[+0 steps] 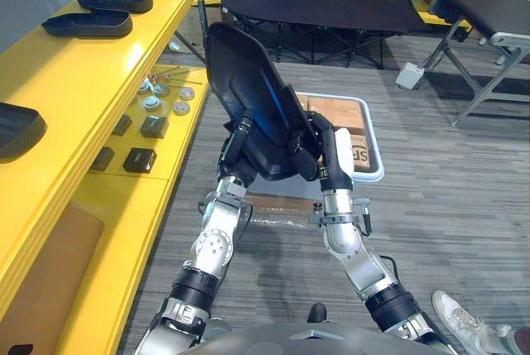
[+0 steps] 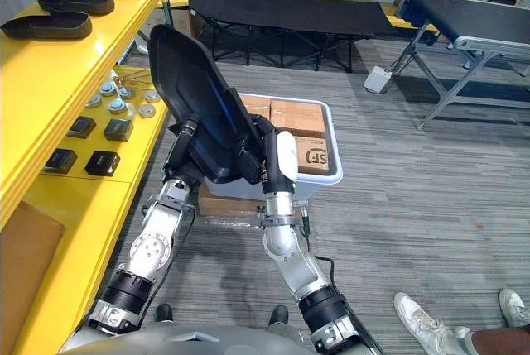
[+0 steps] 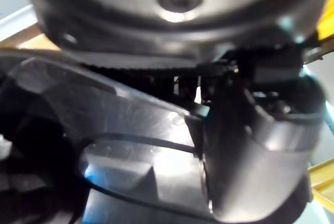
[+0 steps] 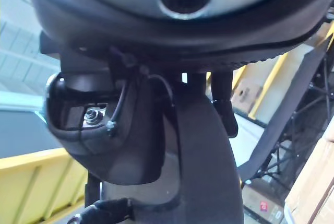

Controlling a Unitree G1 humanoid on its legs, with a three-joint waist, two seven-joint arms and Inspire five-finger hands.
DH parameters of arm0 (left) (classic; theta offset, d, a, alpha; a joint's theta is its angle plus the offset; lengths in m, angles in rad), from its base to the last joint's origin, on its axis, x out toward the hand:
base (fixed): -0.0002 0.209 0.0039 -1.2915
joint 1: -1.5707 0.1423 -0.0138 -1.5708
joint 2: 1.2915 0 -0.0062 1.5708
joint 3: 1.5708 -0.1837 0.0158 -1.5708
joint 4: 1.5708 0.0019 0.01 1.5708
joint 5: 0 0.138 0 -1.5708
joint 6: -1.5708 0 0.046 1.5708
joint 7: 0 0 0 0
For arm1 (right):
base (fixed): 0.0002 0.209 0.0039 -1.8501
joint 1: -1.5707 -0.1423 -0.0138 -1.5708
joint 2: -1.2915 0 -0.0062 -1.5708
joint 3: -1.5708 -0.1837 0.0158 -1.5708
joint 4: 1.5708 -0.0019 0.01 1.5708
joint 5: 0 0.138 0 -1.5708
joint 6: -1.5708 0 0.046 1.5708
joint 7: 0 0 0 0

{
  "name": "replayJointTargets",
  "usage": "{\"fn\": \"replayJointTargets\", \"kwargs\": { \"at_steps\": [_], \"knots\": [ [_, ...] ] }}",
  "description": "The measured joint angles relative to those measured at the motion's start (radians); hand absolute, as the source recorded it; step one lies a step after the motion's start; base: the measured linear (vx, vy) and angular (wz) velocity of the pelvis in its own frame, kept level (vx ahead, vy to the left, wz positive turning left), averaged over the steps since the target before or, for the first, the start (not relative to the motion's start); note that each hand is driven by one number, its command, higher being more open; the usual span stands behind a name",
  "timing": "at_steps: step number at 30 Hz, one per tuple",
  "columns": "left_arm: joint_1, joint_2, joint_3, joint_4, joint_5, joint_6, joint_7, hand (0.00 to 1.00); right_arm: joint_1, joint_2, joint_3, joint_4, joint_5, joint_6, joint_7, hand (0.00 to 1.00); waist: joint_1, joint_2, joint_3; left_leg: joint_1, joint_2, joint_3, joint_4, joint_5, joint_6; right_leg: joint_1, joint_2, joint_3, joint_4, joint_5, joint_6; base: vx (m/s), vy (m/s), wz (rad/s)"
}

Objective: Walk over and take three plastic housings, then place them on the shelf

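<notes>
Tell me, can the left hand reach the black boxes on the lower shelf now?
Probably not: the left hand grips the housing together with the right hand, though the boxes lie near.

Print is showing on one carton in the crate.
A brown cardboard box point(image 2: 310, 144) is lying inside the white rectangular plastic crate point(image 2: 334, 144), in the crate's near right corner. A dark logo point(image 2: 317, 156) of bold letters within curved strokes is showing on the box's visible face, just inside the crate's near rim. The letters are reading 'SF', and no other readable print is showing.
</notes>
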Motion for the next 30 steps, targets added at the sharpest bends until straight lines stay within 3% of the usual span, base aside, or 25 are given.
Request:
{"fn": "replayJointTargets", "kwargs": {
  "at_steps": [3,8,13,16,18,20,21,24,27,30],
  "knots": [
    [0.000,0.001,-0.009,-0.034,0.016,-0.015,0.007,0.00,0.001,-0.004,0.014,-0.029,0.045,-0.014,-0.022,1.00,-0.001,0.004,-0.003,0.000,-0.001,0.001,0.000,0.002,-0.004,-0.001,0.000,0.000,0.000,0.000,-0.001,0.00,0.000,0.00],
    [0.002,0.000,-0.007,-0.175,0.188,-0.052,0.078,0.00,0.001,-0.003,0.019,-0.106,0.091,-0.018,-0.026,1.00,0.003,0.014,-0.008,0.000,-0.001,0.001,0.011,-0.001,0.001,0.002,0.000,0.000,0.000,0.003,0.004,0.01,0.001,0.00],
    [0.054,-0.015,0.080,-0.262,0.396,-0.096,0.160,0.00,0.001,0.004,0.018,-0.182,0.160,-0.012,-0.005,1.00,0.003,0.032,-0.020,0.001,-0.001,0.002,0.018,-0.010,0.003,0.005,0.000,0.000,0.000,0.004,0.004,0.00,0.000,0.00],
    [0.120,-0.024,0.186,-0.261,0.659,-0.135,0.337,0.00,0.045,0.008,-0.038,-0.221,0.200,-0.012,0.002,1.00,0.003,0.036,-0.022,0.002,-0.001,0.001,0.019,-0.021,0.002,0.007,0.000,0.001,0.000,0.000,0.008,0.00,0.000,0.00],
    [0.166,-0.032,0.291,-0.261,0.885,-0.153,0.526,0.00,0.098,0.015,-0.110,-0.237,0.249,-0.012,-0.004,1.00,0.002,0.035,-0.022,0.003,0.000,0.002,0.018,-0.022,0.001,0.007,0.000,0.000,0.000,-0.006,0.010,0.00,0.000,0.00],
    [0.180,-0.041,0.355,-0.262,1.034,-0.157,0.659,0.00,0.134,0.026,-0.167,-0.237,0.300,-0.012,-0.006,1.00,0.004,0.036,-0.022,0.004,0.000,0.002,0.017,-0.022,0.000,0.008,0.000,0.000,0.000,-0.006,0.009,0.00,0.000,0.00],
    [0.190,-0.043,0.417,-0.265,1.154,-0.160,0.781,0.00,0.171,0.043,-0.214,-0.237,0.354,-0.012,-0.005,1.00,0.004,0.036,-0.022,0.004,0.000,0.002,0.017,-0.024,-0.001,0.008,0.000,0.000,0.000,-0.007,0.010,0.00,0.000,0.00],
    [0.191,-0.048,0.487,-0.296,1.302,-0.168,0.936,0.00,0.247,0.060,-0.272,-0.236,0.377,-0.010,-0.022,1.00,0.005,0.036,-0.023,0.004,-0.001,0.003,0.020,-0.027,-0.003,0.008,-0.001,0.001,0.000,-0.007,0.010,0.03,0.009,-0.01],
    [0.191,-0.050,0.479,-0.335,1.390,-0.174,0.973,0.00,0.280,0.060,-0.299,-0.198,0.352,-0.001,-0.022,1.00,0.000,0.036,-0.023,0.002,-0.001,0.007,0.029,-0.036,-0.002,0.006,-0.002,0.005,0.000,-0.008,0.010,0.02,0.010,-0.05],
    [0.191,-0.051,0.432,-0.344,1.382,-0.193,0.933,0.00,0.326,0.063,-0.313,-0.130,0.352,-0.002,0.020,1.00,-0.020,0.051,-0.030,0.001,-0.002,0.019,0.033,-0.043,0.000,0.000,-0.004,0.015,0.000,-0.010,0.012,0.02,0.011,-0.08]
  ]
}}
